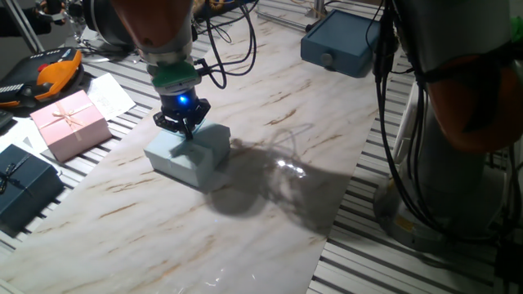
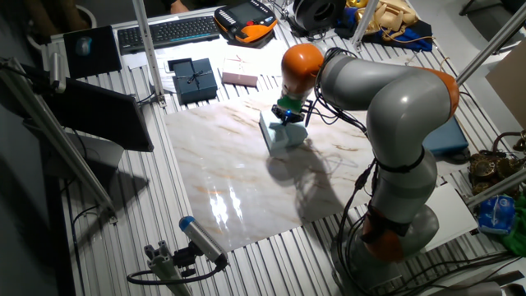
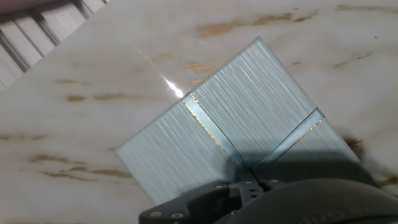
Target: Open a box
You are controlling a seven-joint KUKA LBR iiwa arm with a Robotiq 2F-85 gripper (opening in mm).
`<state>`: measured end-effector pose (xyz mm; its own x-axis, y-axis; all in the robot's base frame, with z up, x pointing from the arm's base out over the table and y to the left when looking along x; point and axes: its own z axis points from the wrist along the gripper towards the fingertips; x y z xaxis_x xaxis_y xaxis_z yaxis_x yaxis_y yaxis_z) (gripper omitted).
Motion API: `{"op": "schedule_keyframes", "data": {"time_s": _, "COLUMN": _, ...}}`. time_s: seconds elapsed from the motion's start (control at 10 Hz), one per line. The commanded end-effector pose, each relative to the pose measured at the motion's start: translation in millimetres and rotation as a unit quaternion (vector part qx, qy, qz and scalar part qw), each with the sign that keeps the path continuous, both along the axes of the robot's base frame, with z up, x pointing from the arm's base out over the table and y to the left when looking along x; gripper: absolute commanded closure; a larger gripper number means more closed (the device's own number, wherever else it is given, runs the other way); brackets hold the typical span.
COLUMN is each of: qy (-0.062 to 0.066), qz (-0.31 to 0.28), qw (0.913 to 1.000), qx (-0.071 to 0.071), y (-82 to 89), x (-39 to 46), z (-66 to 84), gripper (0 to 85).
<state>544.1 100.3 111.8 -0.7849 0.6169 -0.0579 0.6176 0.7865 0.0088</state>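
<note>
The pale blue box (image 1: 192, 155) sits flat on the marble board (image 1: 278, 220) with its lid on; it also shows in the other fixed view (image 2: 283, 136). In the hand view its striped lid (image 3: 249, 112) carries thin ribbons that cross right under the fingers. My gripper (image 1: 189, 128) stands straight down on the middle of the lid, fingers drawn together at the ribbon crossing, and also shows in the other fixed view (image 2: 288, 117) and the hand view (image 3: 249, 185). The bow itself is hidden between the fingers.
A pink ribboned box (image 1: 69, 122) and a dark navy ribboned box (image 1: 24, 188) lie left of the board on the slatted table. An orange pendant (image 1: 53, 75) lies behind them. A blue-grey device (image 1: 343, 45) sits at the back right. The arm's base (image 2: 394, 230) stands beside the board.
</note>
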Motion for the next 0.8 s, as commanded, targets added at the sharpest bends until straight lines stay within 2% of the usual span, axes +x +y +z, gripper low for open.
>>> {"op": "schedule_keyframes", "data": {"time_s": 0.0, "qy": 0.001, "qz": 0.0, "qw": 1.0, "qx": 0.0, "y": 0.2, "x": 0.4, "z": 2.5, "gripper": 85.0}}
{"op": "schedule_keyframes", "data": {"time_s": 0.3, "qy": 0.002, "qz": 0.001, "qw": 1.0, "qx": 0.009, "y": 2.0, "x": 1.6, "z": 6.8, "gripper": 85.0}}
{"op": "schedule_keyframes", "data": {"time_s": 0.7, "qy": 0.014, "qz": 0.006, "qw": 0.9998, "qx": 0.014, "y": 4.1, "x": 5.1, "z": 26.2, "gripper": 85.0}}
